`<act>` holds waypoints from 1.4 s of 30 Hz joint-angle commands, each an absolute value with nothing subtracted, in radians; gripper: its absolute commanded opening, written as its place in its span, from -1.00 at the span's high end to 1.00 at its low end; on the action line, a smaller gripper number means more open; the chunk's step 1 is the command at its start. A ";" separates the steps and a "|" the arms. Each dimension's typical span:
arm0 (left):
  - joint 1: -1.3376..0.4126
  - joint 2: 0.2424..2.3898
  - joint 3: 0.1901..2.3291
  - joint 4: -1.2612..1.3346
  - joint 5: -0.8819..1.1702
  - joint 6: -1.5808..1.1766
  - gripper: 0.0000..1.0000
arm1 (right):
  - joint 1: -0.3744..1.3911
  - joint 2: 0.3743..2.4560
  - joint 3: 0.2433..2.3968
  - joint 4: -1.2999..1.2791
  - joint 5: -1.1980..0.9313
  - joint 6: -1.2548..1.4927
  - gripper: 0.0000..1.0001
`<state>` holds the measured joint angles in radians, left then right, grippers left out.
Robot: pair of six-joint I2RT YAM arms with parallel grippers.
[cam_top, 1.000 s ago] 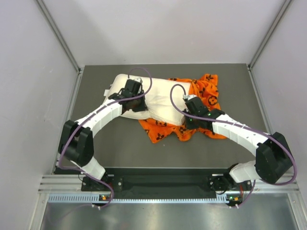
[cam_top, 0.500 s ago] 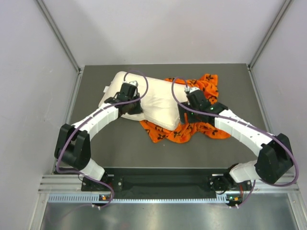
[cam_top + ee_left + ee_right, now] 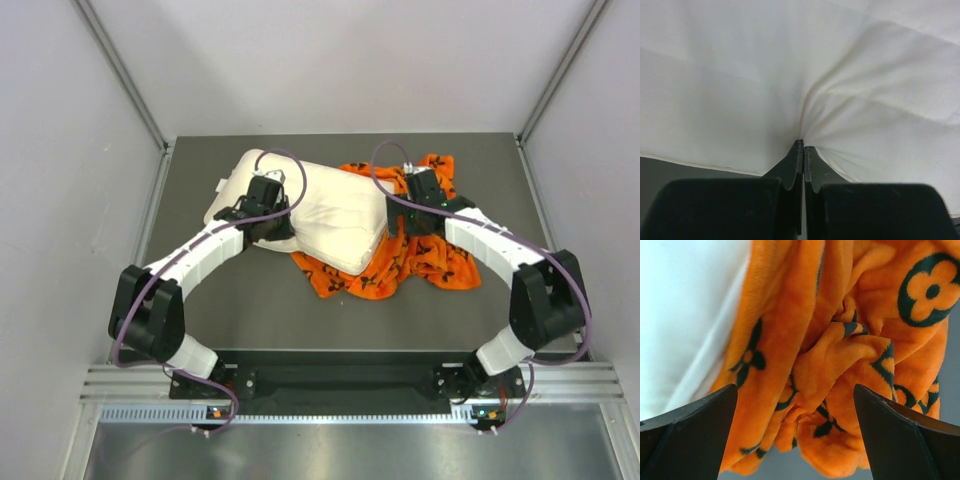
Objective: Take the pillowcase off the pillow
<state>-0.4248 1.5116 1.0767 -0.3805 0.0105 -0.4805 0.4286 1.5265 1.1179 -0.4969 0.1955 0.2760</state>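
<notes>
The cream pillow (image 3: 325,205) lies at the back left of the grey table, and its right end rests on the crumpled orange pillowcase (image 3: 425,262). My left gripper (image 3: 270,226) is at the pillow's near left edge, shut on a pinch of the pillow's fabric (image 3: 790,75), which puckers at the tips (image 3: 803,146). My right gripper (image 3: 413,222) hovers over the pillowcase (image 3: 840,355) and is open, its fingers (image 3: 690,440) spread wide with nothing between them. The pillow's edge (image 3: 685,315) shows to its left. Whether any of the pillow is still inside the case is hidden.
The grey tabletop (image 3: 250,290) is walled on the left, right and back by pale panels (image 3: 60,200). A small white tag (image 3: 224,184) sticks out at the pillow's far left corner. Both arm bases sit at the near edge.
My right gripper has opened, let go of the orange fabric and moved toward the back. The left arm has pulled the pinched fabric a little left and toward the near edge.
</notes>
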 commanded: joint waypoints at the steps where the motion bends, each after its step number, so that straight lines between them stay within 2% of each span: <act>1: -0.410 1.466 1.072 -0.354 -0.011 -0.480 1.00 | 0.403 1.598 1.115 -0.385 0.192 0.245 -0.97; 6: -0.410 1.462 1.071 -0.356 -0.018 -0.483 1.00 | 0.379 1.689 1.127 -0.373 0.201 0.244 -0.97; 9: -0.397 1.457 1.065 -0.353 -0.015 -0.491 1.00 | 0.353 1.732 1.123 -0.371 0.186 0.248 -0.85; 10: -0.390 1.454 1.057 -0.348 -0.005 -0.495 1.00 | 0.344 1.747 1.117 -0.373 0.178 0.255 -0.55; 12: -0.359 1.448 1.037 -0.342 -0.005 -0.509 1.00 | 0.312 1.758 1.109 -0.374 0.151 0.261 -0.19; 13: -0.348 1.444 1.031 -0.342 0.027 -0.512 1.00 | 0.299 1.761 1.098 -0.376 0.144 0.265 0.27; 16: -0.305 1.410 1.016 -0.344 0.034 -0.512 1.00 | 0.247 1.737 1.080 -0.382 0.146 0.267 0.95; 17: -0.293 1.402 1.014 -0.353 0.032 -0.508 1.00 | 0.214 1.724 1.075 -0.385 0.149 0.264 1.00; 29: -0.029 1.275 1.023 -0.445 0.020 -0.454 1.00 | -0.164 1.502 1.178 -0.494 0.201 0.190 1.00; 42: 0.072 1.223 0.974 -0.508 -0.109 -0.456 1.00 | -0.325 1.396 1.232 -0.549 0.264 0.158 1.00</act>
<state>0.0353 1.2873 0.9802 -0.5301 -0.0284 -0.4374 -0.2775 1.4525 1.1969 -0.5488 0.2268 0.1669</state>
